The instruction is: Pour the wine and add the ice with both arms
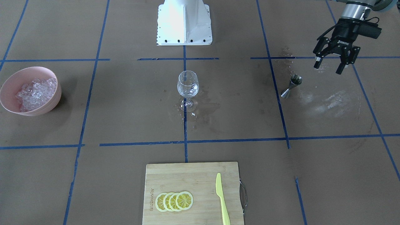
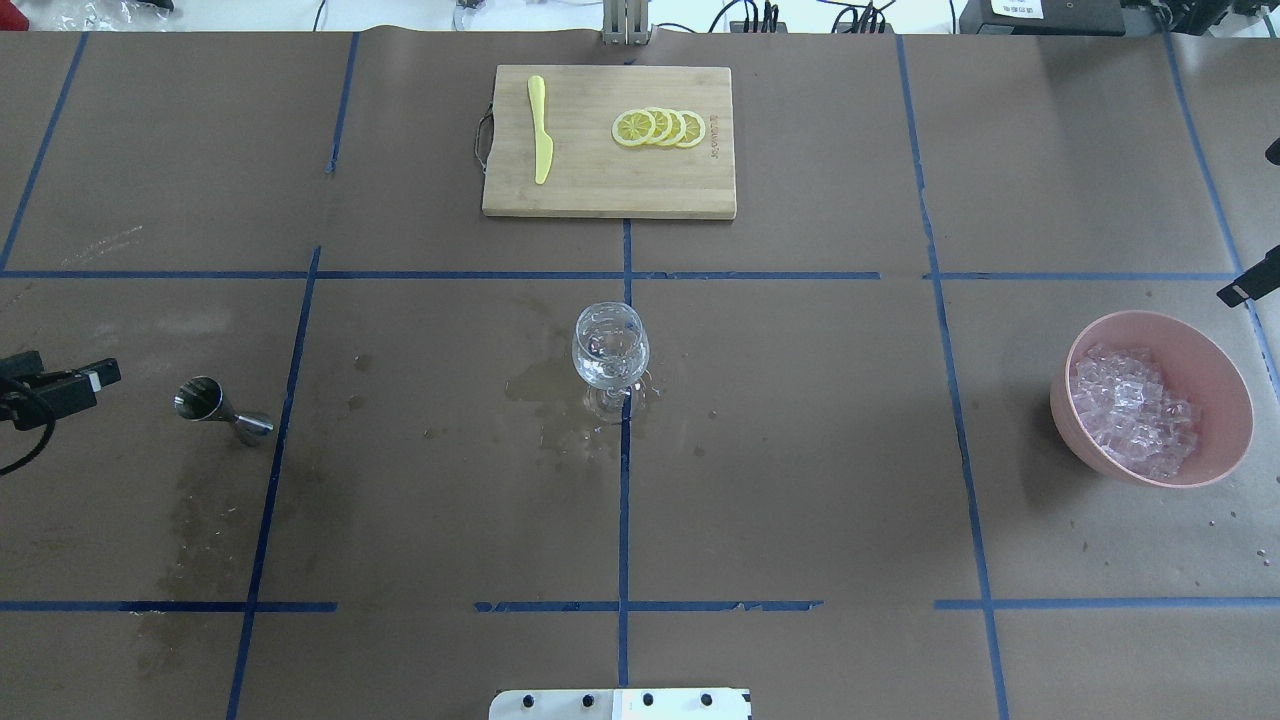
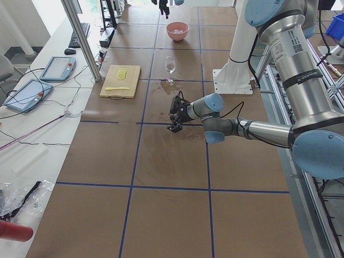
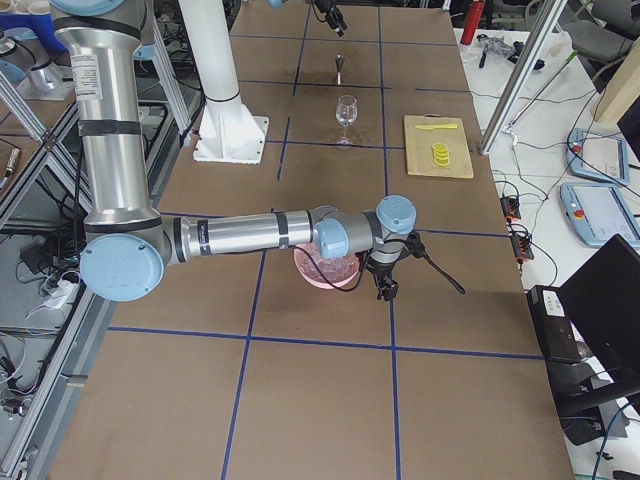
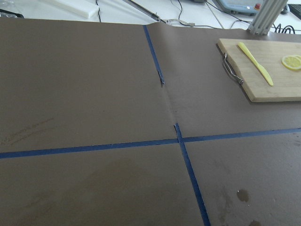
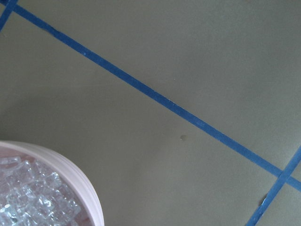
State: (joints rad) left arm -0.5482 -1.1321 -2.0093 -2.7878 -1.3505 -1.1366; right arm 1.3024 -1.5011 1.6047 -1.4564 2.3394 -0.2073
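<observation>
Table cover (image 2: pixel 800 450) matt brown paper; wine glass (image 2: pixel 610 345) clear, glossy; jigger (image 2: pixel 222 410) polished metal; cutting board (image 2: pixel 600 180) bare wood; bowl (image 2: pixel 1222 390) smooth pink.

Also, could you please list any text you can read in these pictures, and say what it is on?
"ROBOTIQ": white, on the left hand, only just legible.
Engraved brand on the board: too blurred to read.
Sticker on the left arm: too small to read.
Nothing else is readable.

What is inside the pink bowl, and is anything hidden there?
The pink bowl holds a heap of clear ice. The cubes cover its bottom, so anything beneath them cannot be seen.
</observation>
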